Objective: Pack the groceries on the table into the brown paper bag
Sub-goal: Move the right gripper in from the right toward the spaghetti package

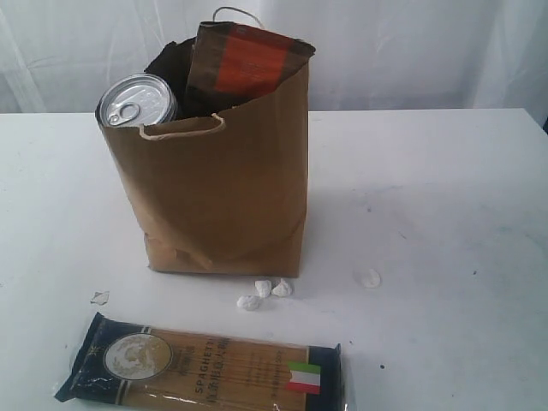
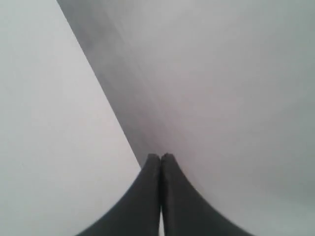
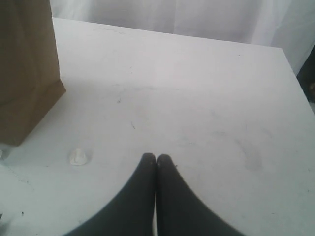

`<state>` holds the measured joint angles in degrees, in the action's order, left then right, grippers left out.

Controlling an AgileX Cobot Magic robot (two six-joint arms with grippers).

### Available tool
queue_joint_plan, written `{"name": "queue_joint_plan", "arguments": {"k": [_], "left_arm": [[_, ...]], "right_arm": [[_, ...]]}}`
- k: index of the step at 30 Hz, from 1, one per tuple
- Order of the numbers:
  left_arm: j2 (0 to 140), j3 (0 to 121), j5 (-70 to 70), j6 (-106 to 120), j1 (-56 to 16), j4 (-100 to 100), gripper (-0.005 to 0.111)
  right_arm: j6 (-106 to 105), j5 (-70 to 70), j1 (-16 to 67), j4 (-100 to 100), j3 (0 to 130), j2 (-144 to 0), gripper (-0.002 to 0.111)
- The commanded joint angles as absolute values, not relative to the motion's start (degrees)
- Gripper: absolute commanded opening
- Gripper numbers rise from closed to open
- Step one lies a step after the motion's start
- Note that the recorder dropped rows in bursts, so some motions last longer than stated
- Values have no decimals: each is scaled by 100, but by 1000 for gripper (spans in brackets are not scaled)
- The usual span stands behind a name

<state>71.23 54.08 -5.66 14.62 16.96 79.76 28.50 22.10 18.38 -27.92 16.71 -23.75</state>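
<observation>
Brown paper bag [image 1: 223, 197]: upright on the worktop [image 1: 445, 214], mouth open for loading.
Inside: can [image 1: 135, 101] and pouch [image 1: 248, 60] poke above the rim, so it's crowded.
Spaghetti pack [image 1: 205, 370]: flat at six o'clock of the bag, unpacked; likely goes in end-first.
Left tool [image 2: 160, 156]: closed, empty.
Right tool [image 3: 156, 157]: closed, empty, clear of the bag.

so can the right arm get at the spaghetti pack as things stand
Probably yes: the spaghetti pack lies flat on the table, apart from the brown paper bag, with nothing on top. The right claw is shut and empty, so it would need to open first.
</observation>
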Motion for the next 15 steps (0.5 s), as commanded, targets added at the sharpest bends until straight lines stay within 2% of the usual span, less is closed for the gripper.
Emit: {"name": "queue_joint_plan", "arguments": {"k": [1, 5, 6, 8, 11, 13, 15], "left_arm": [[6959, 5725, -2230, 880, 1815, 5788, 0], [6959, 6300, -2298, -707, 1837, 1489, 0], [6917, 6557, -2287, -1400, 1792, -450, 0], [6788, 6732, -1947, -2828, 1607, -2869, 0], [6483, 6376, -945, -4524, 1264, -4377, 0], [6079, 5606, -896, -4573, 1161, -4523, 0], [5296, 4315, -1230, -4586, 1036, -4381, 0]], "right_arm": [[2901, 2136, 1820, -2660, 1654, -2363, 0], [2901, 2120, 1820, -2649, 1654, -2363, 0], [2901, 2108, 1820, -2649, 1654, -2363, 0], [2901, 2108, 1820, -2649, 1654, -2363, 0], [2901, 2035, 1820, -2604, 1654, -2363, 0], [2901, 1977, 1820, -2473, 1654, -2363, 0], [2857, 1895, 1820, -2367, 1654, -2363, 0]]}}
